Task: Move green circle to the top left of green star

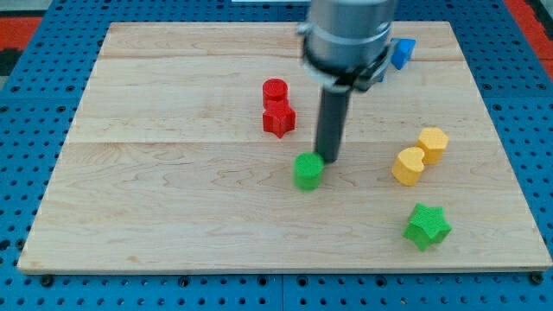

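Observation:
The green circle [308, 170] lies near the middle of the wooden board [173, 173]. The green star [427, 226] lies at the lower right, well to the right of and below the circle. My tip [327, 161] is down at the circle's upper right edge, touching or nearly touching it. The rod rises from there to the arm's grey body at the view's top.
A red circle [275, 90] and a red star [278, 119] sit together above and left of the green circle. A yellow heart [408, 166] and a yellow hexagon [432, 143] lie at the right. A blue block [402, 52] is partly hidden behind the arm.

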`<action>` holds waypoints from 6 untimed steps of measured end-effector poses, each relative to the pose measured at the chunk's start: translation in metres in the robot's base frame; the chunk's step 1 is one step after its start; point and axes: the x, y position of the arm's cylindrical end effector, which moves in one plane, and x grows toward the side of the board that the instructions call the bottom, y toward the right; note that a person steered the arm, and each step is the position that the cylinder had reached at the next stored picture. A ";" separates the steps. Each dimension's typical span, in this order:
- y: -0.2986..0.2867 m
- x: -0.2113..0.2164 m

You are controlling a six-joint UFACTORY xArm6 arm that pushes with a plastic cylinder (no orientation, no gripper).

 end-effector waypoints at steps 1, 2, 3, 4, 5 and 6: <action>-0.016 -0.002; -0.061 0.000; -0.081 0.052; -0.002 0.057; -0.033 0.056; -0.028 0.021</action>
